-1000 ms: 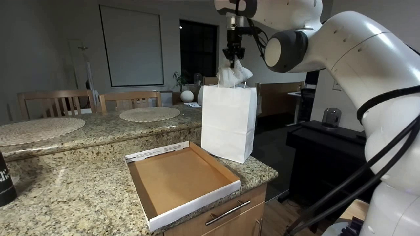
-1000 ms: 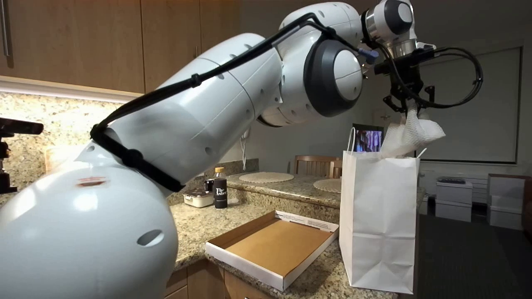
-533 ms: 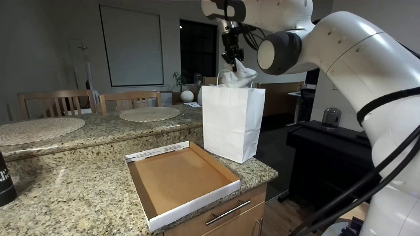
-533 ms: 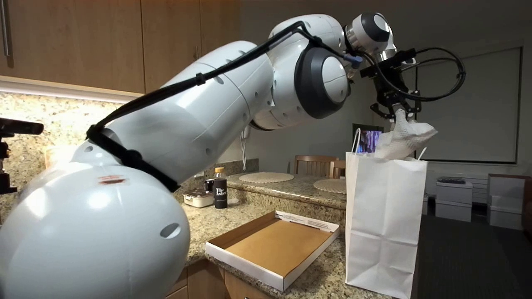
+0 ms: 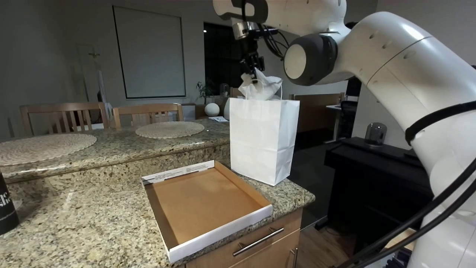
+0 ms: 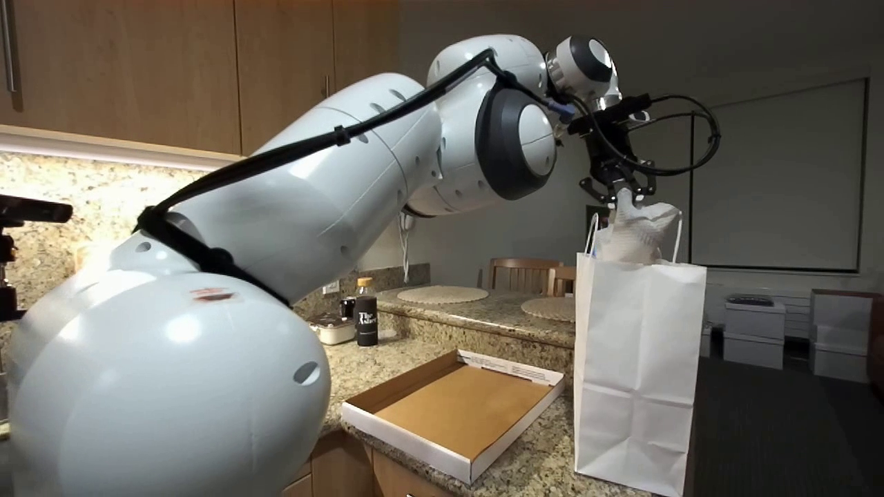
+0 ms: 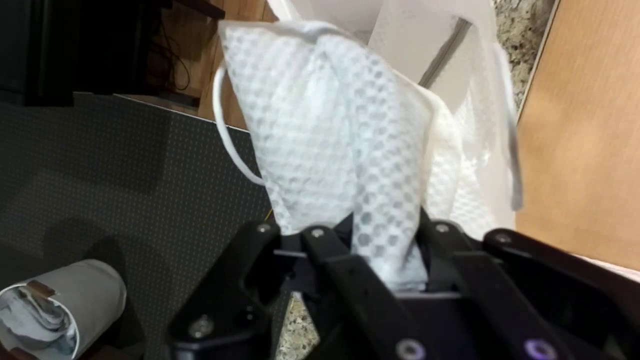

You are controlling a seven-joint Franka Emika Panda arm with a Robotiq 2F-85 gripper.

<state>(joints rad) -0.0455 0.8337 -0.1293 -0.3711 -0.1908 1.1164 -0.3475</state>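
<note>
white dimpled cloth (image 6: 646, 231) hangs from the gripper (image 7: 386, 222), whose fingers are drawn nearly together on one pinched fold, with little but fabric between them. we find the cloth at the mouth of the white paper bag (image 5: 262, 137), its lower folds dropping behind the bag's rim. over the last second the gripper has swung across above the bag, toward the side where the shallow cardboard box (image 5: 208, 201) lies; the cloth, which reached past the bag's handle loops (image 7: 219, 115) in an exterior view, now stands between them, and the bag has shifted slightly too. we judge that the cloth sits more squarely over the bag's mouth, with the grip sound. how deep the folds reach, the bag's walls hide from us. we cannot make out what the grey strip (image 7: 445, 52) within the bag is, and the wrist view crops the bag's mouth. past the box from the bag, a dark bottle (image 5: 6, 208) is cut off.
</note>
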